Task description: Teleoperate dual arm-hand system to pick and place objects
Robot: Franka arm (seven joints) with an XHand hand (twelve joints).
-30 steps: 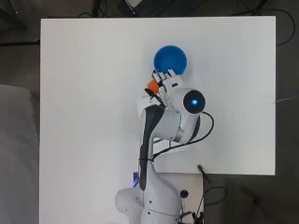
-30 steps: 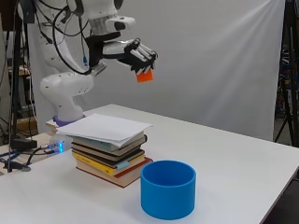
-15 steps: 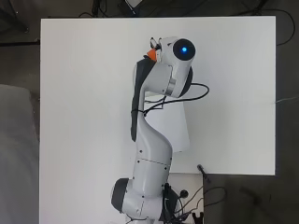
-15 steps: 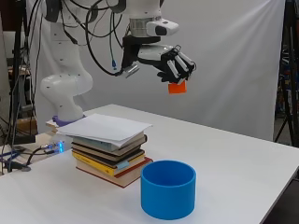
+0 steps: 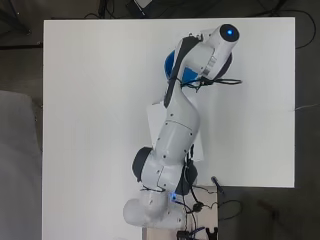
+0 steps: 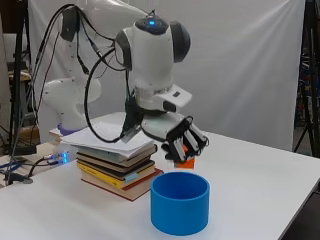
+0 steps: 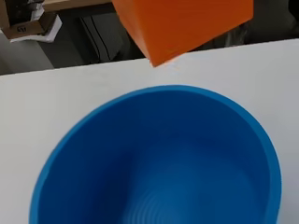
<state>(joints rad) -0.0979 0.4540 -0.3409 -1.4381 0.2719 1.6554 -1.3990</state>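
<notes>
The white tabletop [image 6: 260,180] carries the arm [image 5: 175,135], whose base sits at the near edge and which stretches across toward the far edge in the overhead view, covering much of what lies beneath it. A stack of books [image 6: 117,167] topped with loose white paper stands on the tabletop near the arm's base, to the left of the bowl in the side view. The blue bowl [image 6: 180,202], a round straight-walled container, stands just beside the books; from above only part of its rim [image 5: 172,62] shows past the arm, in the far half of the tabletop. The wrist view looks down into its open, ridged inside [image 7: 163,163]. The robot hand [image 6: 182,140] hangs just above the bowl's far rim, fingers curled downward and grasping the orange block [image 6: 186,161]. The block is off the tabletop, held in the air over the bowl's edge, and in the wrist view its corner [image 7: 182,23] points at the far rim.
</notes>
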